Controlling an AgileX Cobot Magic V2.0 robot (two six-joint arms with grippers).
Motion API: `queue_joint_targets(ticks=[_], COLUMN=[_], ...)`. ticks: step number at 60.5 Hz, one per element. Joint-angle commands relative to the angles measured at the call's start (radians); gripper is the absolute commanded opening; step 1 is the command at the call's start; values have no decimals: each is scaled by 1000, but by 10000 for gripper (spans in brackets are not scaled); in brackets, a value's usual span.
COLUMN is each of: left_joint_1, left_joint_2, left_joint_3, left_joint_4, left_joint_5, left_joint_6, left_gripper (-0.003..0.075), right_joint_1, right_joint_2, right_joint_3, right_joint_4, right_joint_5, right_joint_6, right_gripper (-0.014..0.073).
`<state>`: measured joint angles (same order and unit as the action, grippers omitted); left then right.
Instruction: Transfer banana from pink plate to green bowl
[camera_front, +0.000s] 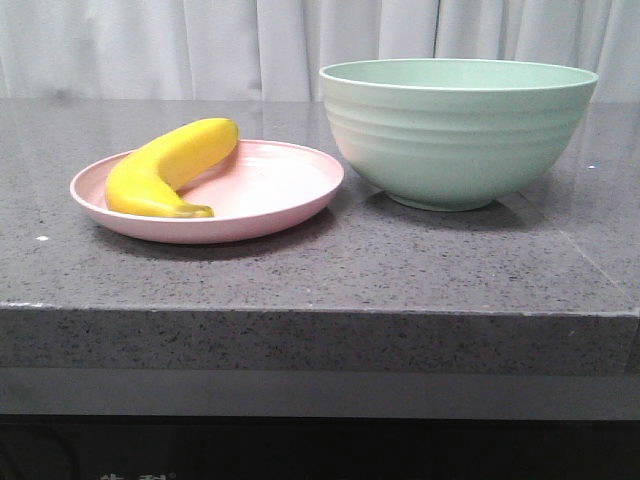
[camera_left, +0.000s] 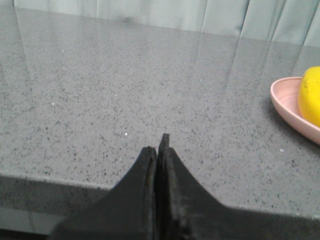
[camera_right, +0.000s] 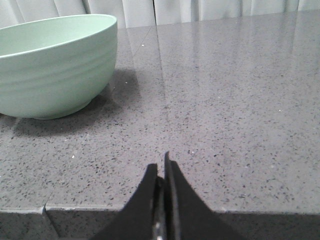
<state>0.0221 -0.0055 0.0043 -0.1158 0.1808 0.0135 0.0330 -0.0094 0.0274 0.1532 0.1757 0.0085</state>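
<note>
I see banana (camera_front: 165, 168) lying on plate (camera_front: 270, 205), bowl (camera_front: 455, 130) just beside it, left gripper (camera_left: 157, 150) closed empty, right gripper (camera_right: 161, 172) closed empty, both above counter (camera_front: 300, 275) edge.

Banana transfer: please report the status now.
Left claw and right claw shut, empty. Banana on pink plate. Green bowl beside it, path open.

A dark grey speckled stone table (camera_front: 300, 270) fills the scene, its thick front edge squared off and a paler band running beneath it. Along the far edge hangs a pale pleated curtain (camera_front: 150, 45), softly reflected in the polished top.
</note>
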Motion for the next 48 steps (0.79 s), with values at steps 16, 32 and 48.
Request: queue_joint_targets(ticks=[16,32,48], left_joint_1=[-1,-1,-1], left_joint_2=[72,418,486], left_joint_3=[-195,-424,-446], left_joint_4=[172,136,41], left_joint_5=[-70,-70,-80], left_joint_6=[1,1,1], left_gripper=[-18,-18,89], right_joint_1=[-6,-6,-6], right_joint_2=[17,296,362], right_joint_3=[-168,-444,-473], right_joint_4=[1,-28,-38], right_joint_5=[-80,53,38], right_joint_6=[-8,-14,-14], right_gripper=[-59,-59,33])
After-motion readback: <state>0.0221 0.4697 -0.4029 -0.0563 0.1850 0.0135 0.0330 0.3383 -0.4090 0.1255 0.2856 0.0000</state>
